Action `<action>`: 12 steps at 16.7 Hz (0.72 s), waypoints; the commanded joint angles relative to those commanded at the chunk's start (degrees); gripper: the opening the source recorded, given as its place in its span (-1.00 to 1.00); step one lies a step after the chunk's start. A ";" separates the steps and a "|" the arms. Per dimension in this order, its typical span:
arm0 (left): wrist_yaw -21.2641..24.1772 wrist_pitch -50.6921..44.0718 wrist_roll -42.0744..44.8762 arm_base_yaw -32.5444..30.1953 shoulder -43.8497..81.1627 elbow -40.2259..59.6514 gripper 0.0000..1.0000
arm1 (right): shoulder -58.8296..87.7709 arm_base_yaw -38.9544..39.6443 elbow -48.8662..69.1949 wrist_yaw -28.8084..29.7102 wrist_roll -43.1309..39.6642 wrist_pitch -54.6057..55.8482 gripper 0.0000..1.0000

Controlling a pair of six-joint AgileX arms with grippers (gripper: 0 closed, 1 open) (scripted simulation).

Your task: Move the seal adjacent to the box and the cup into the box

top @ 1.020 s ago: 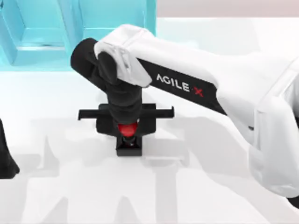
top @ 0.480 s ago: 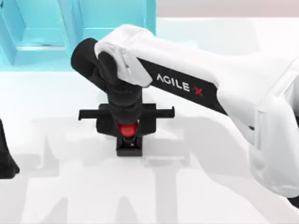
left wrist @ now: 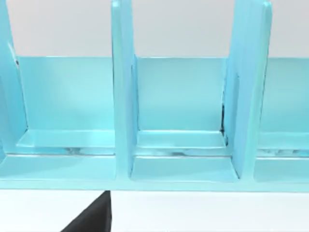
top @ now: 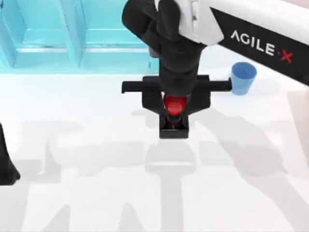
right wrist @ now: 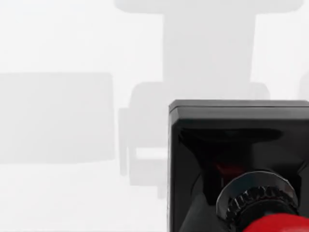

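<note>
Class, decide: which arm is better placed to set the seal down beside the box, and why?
Right. The right gripper is already shut on the seal, near the box; the left arm sits parked at the table's left edge.

Open table [top: 87, 145] ahead; cup [top: 242, 77] beside box [top: 72, 38].

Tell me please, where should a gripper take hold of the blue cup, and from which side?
Grip the blue cup across its upper wall, coming from above: it stands upright, open mouth up, with no handle. The right gripper, shut on the seal, must free itself first.
</note>
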 joint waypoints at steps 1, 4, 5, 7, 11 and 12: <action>0.00 0.00 0.00 0.00 0.00 0.00 1.00 | -1.96 -0.79 -1.17 -0.09 -0.83 -0.60 -1.00; 0.00 0.00 0.00 0.00 0.00 0.00 1.00 | -4.22 -1.78 -2.56 -0.22 -1.90 -1.44 -1.00; 0.00 0.00 0.00 0.00 0.00 0.00 1.00 | -4.22 -1.78 -2.56 -0.22 -1.90 -1.44 -1.00; 0.00 0.00 0.00 0.00 0.00 0.00 1.00 | -4.02 -1.49 -2.36 -0.15 -1.76 -1.32 -1.00; 0.00 0.00 0.00 0.00 0.00 0.00 1.00 | -7.97 -4.27 -6.36 -0.39 -4.30 -0.69 -1.00; 0.00 0.00 0.00 0.00 0.00 0.00 1.00 | -10.32 -5.82 -8.82 -0.54 -5.73 -0.33 -1.00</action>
